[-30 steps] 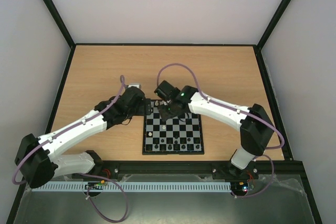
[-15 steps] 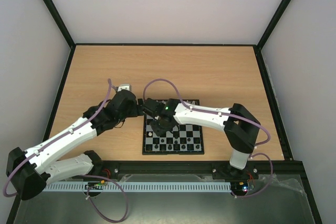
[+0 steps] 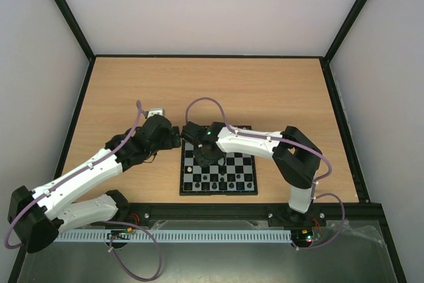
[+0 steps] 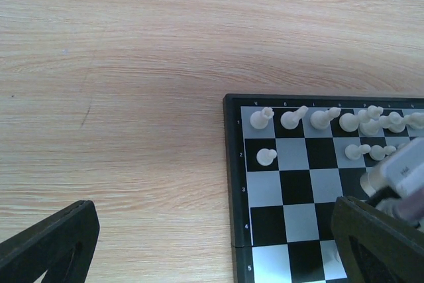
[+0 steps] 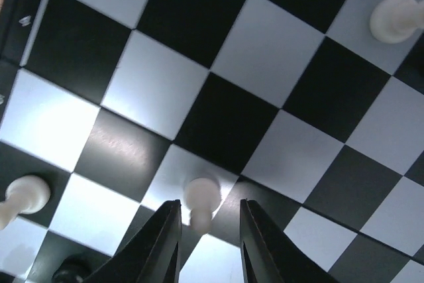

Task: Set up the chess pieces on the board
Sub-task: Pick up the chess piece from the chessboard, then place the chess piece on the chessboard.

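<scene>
**Top view.** The right gripper (image 3: 199, 154) has swung in over the last second and now hangs low over the far-left squares of the small black-and-pale chequered chessboard (image 3: 255, 164). The left gripper (image 3: 171, 138) has drawn back slightly and sits over the pale wooden table (image 3: 265, 91), just off the chessboard's far-left corner. Judged: a piece pick-up is under way.

**Left wrist view.** The left gripper (image 4: 212, 230) has its jaws spread wide and holds nothing, beside the chessboard's (image 4: 228, 164) rim. Cream-white pieces (image 4: 291, 118) are ranked along the chessboard's edge rows.

**Right wrist view.** The right gripper (image 5: 209, 205) has narrowed its jaws, which flank a cream-white pawn (image 5: 201, 195) on a pale square of the chessboard (image 5: 218, 124). A slim gap shows on each side, so there is no pinch yet.
</scene>
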You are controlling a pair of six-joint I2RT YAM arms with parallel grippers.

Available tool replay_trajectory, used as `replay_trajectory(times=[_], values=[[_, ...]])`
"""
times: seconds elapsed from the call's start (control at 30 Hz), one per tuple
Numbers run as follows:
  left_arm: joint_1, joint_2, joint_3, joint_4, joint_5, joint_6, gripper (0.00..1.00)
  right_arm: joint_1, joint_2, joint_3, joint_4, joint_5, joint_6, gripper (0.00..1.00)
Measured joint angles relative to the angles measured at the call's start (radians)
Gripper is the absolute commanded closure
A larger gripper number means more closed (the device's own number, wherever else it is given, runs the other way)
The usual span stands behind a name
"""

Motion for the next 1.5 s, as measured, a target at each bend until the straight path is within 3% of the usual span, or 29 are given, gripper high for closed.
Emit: replay_trajectory(times=[0.37, 0.9, 1.5], values=[[0.0, 0.01, 0.0, 0.019, 0.01, 0.0, 0.01, -0.032, 0.011, -0.014, 0.008, -0.011, -0.016, 0.95], [0.0, 0.014, 0.0, 0.021, 0.013, 0.0, 0.01, -0.163, 0.042, 0.11, 0.003, -0.01, -0.07, 0.96], [0.005, 0.013, 0.0, 0.021, 0.013, 0.001, 0.01, -0.184, 0.158, 0.222, -0.001, -0.021, -0.111, 0.96]])
